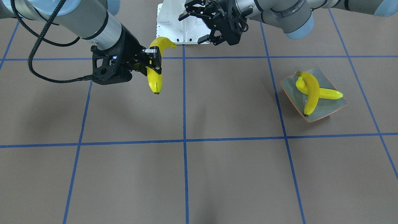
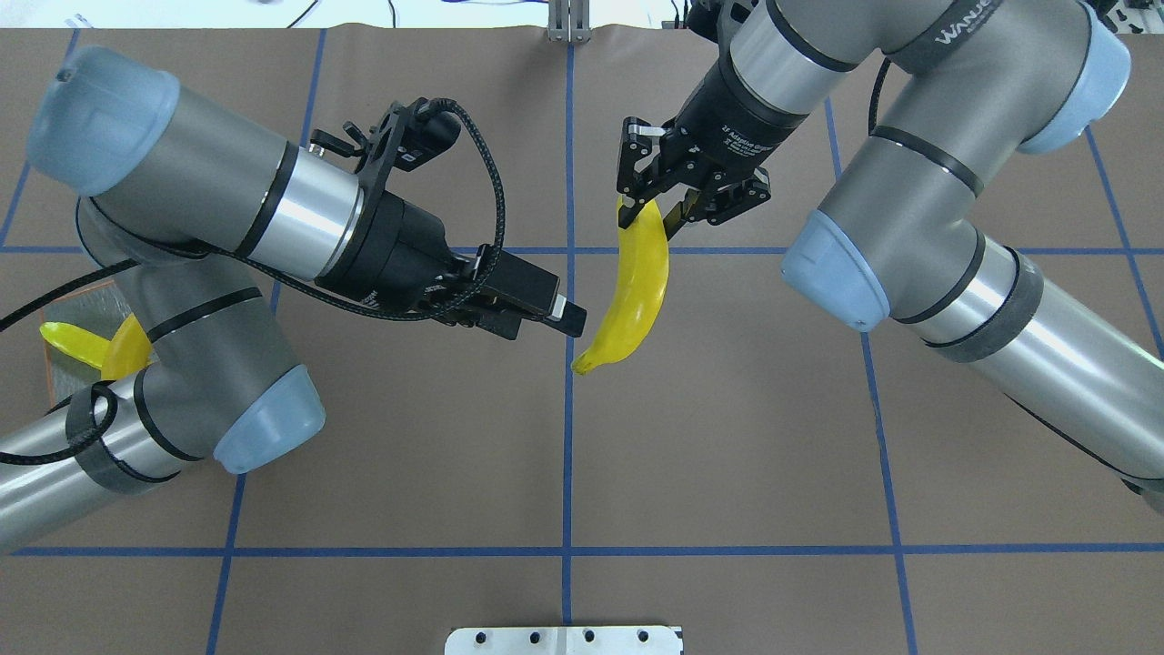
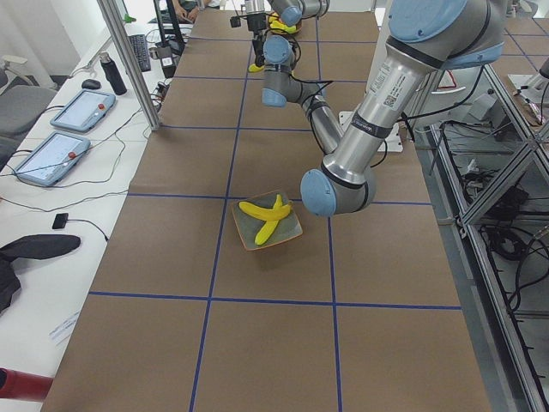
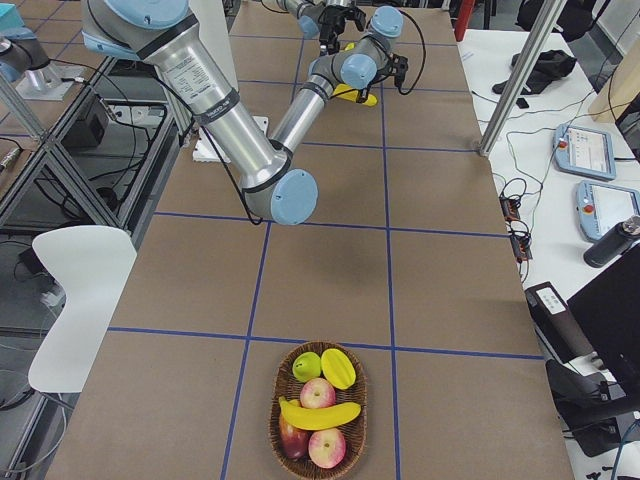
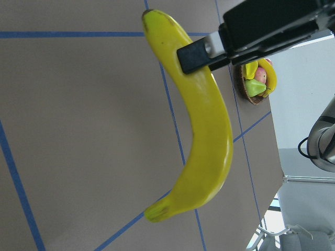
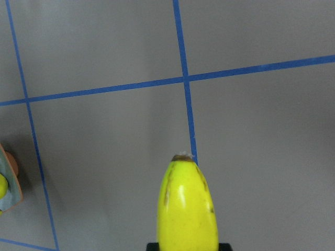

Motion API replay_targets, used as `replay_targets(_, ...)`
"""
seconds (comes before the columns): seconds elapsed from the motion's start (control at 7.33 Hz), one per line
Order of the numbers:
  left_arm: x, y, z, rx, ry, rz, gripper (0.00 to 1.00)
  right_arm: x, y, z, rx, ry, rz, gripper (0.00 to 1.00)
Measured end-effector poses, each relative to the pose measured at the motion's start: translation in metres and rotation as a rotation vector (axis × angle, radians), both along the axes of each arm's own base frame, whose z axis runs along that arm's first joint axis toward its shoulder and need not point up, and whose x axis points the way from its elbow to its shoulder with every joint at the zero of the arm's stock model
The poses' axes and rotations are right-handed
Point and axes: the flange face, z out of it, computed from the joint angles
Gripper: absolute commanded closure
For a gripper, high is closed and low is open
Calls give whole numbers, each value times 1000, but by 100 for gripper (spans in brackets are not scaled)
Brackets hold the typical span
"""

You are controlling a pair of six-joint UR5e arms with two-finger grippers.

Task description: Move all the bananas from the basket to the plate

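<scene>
I count four: one banana (image 1: 154,79) hangs above the table (image 1: 233,174), clamped in my right gripper (image 1: 154,59); two bananas (image 1: 312,93) lie crossed on the plate (image 1: 326,109); a fourth banana (image 4: 320,413) lies in the basket (image 4: 275,420). My left gripper (image 1: 191,28) gapes wide, empty.

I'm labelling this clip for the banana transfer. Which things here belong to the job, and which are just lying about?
Job: held banana in the right gripper; two bananas crossed on the plate; one banana lying in the basket.
Lying about: apples and other fruit in the basket; tablets off to the side.
</scene>
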Motion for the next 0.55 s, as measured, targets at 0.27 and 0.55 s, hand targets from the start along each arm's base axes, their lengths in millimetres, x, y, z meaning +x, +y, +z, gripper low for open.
replay_targets(0.27, 10, -4, -5, -2, 2, -13, 3, -4, 4, -7, 11, -24, -6, 100)
replay_targets(0.55, 23, -5, -15, -2, 11, -29, 3, -5, 7, -14, 26, -41, -14, 100)
